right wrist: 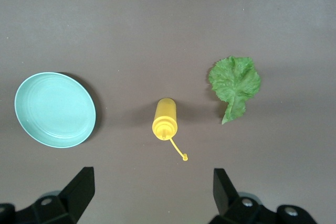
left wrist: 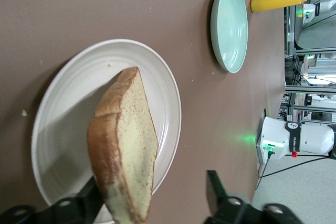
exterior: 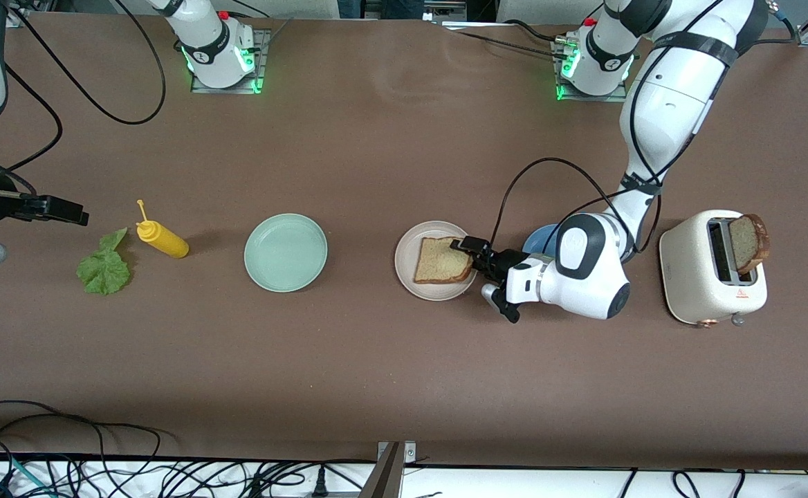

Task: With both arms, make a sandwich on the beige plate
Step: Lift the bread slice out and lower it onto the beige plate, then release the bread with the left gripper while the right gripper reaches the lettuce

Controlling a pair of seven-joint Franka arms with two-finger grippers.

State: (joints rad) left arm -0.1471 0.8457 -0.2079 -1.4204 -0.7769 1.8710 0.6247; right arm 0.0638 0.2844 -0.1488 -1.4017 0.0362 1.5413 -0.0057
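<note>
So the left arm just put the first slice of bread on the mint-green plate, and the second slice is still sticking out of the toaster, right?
Not quite. The slice of bread is on the beige plate, not the mint-green plate, which holds nothing; the front view shows it. The left gripper is open at that slice. The second slice does stick out of the toaster.

Glossy white arms wearing dark joint bands, trailing black cables; green lights glowing at bases; black claws.
</note>
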